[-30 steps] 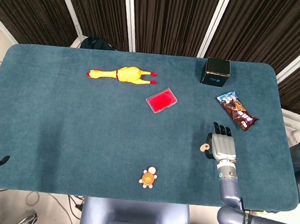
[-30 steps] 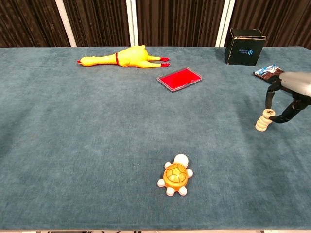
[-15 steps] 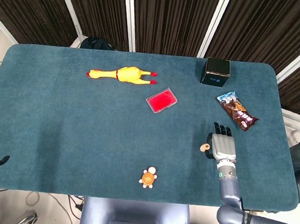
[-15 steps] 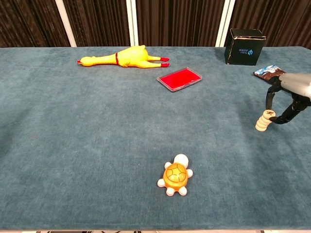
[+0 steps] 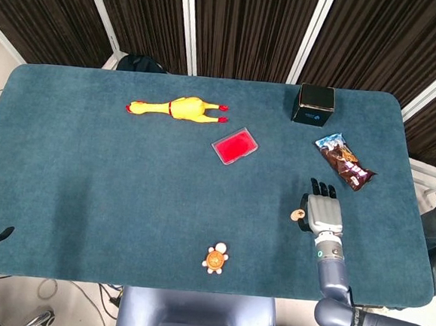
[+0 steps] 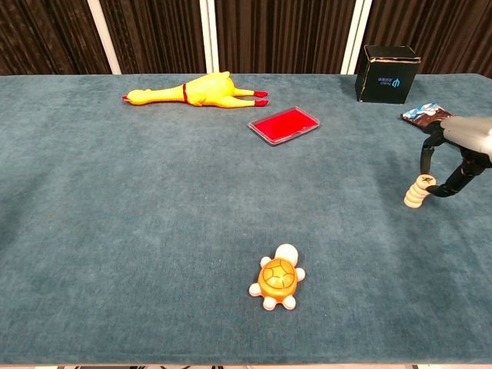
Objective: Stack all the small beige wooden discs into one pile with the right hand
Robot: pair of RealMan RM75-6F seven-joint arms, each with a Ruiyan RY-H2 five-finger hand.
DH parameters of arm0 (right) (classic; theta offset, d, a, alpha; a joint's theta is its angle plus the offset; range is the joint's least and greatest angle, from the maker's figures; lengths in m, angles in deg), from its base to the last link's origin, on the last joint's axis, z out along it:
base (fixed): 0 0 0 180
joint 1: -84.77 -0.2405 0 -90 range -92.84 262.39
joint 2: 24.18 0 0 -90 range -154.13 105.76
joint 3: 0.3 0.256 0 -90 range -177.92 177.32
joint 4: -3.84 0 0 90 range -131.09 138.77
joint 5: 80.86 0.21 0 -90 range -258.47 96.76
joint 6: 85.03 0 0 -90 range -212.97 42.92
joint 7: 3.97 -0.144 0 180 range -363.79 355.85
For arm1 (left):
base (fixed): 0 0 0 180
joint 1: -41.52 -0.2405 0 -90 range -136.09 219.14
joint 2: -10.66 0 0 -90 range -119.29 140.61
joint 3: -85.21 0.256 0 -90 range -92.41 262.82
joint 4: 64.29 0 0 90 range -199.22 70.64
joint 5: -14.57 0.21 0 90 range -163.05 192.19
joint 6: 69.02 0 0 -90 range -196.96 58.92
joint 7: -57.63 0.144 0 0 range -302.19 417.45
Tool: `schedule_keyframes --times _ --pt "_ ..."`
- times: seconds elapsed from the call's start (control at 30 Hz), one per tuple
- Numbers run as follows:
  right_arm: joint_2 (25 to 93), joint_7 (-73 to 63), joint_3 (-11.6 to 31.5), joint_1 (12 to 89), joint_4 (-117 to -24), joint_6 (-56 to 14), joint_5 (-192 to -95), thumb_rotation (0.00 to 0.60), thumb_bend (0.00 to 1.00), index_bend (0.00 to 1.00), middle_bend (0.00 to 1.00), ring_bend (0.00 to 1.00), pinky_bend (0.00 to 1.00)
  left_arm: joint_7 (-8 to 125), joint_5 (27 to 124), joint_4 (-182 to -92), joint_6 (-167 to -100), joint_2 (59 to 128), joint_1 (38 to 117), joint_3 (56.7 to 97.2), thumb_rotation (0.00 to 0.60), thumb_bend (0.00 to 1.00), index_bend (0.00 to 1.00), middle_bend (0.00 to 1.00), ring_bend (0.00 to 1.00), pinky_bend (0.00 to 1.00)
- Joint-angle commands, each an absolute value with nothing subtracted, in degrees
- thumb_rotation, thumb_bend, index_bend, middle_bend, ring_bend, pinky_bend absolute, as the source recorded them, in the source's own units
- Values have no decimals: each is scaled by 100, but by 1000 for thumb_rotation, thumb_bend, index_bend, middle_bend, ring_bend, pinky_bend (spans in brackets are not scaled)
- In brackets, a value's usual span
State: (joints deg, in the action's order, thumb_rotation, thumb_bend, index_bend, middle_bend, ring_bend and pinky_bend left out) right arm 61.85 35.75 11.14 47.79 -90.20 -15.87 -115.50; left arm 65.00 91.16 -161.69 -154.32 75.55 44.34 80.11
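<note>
My right robot hand [image 5: 323, 214] sits beside the pile of discs [image 6: 417, 191], which blocks its thumb side. Ahead of my fingers lies the snack bag [image 5: 344, 162], near; past it stands the black box [image 5: 315, 103]. Leftward the table [image 5: 88, 175] runs bare as far as the toy turtle [image 5: 215, 259], the red tray [image 5: 234, 146] and the rubber chicken [image 5: 178, 108], all well apart.

Small beige wooden discs [image 6: 417, 192] in one upright, slightly uneven stack, table's right side.
</note>
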Motion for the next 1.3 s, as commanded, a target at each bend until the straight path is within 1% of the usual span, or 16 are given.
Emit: schedule_keyframes --times 0.03,0.83,1.3 --pt "6180 3589 1110 4775 -9013 -1592 -11533 600 430 533 0 0 0 6505 9121 -16170 -15432 7556 4434 8015 600 33 91 0 0 0" --pt "6124 3735 1105 4684 -9079 -1602 -11359 600 430 477 0 0 0 6512 9112 -16182 -15430 7548 4433 8013 600 33 106 0 0 0" --pt "5969 3830 1075 4646 -9300 -1583 -11273 600 430 409 0 0 0 6516 9110 -16185 -15434 7552 4430 8015 600 32 106 0 0 0"
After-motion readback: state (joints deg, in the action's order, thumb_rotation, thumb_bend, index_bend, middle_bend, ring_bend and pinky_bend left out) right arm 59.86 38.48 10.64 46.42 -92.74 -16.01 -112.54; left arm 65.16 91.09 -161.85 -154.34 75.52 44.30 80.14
